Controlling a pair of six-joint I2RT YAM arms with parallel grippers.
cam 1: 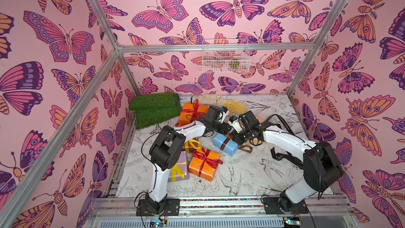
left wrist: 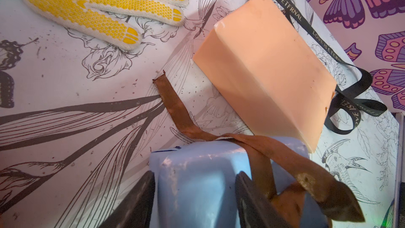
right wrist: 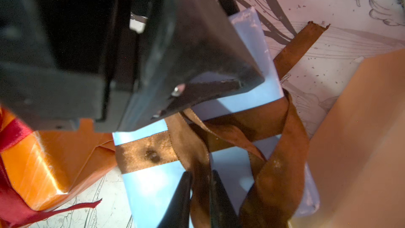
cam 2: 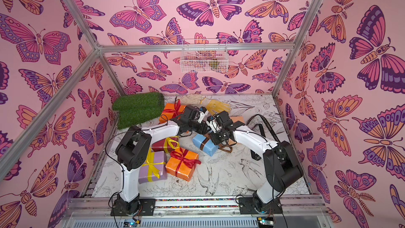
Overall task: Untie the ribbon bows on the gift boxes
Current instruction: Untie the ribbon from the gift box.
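Right now my left gripper (left wrist: 195, 176) straddles one end of the light blue box (right wrist: 153, 185), jaws partly spread and pressed against the box's two sides. My right gripper (right wrist: 200, 174) is nearly closed, pinching a strand of the brown ribbon (right wrist: 149, 154) between its fingers over the box's top. One band of that ribbon wraps the box, one tail lies flat on the table (left wrist: 65, 73), and a slack loop hangs toward the peach box (left wrist: 263, 69) just beside it. The black ribbon (left wrist: 355, 93) lies loose around the peach box's far end.
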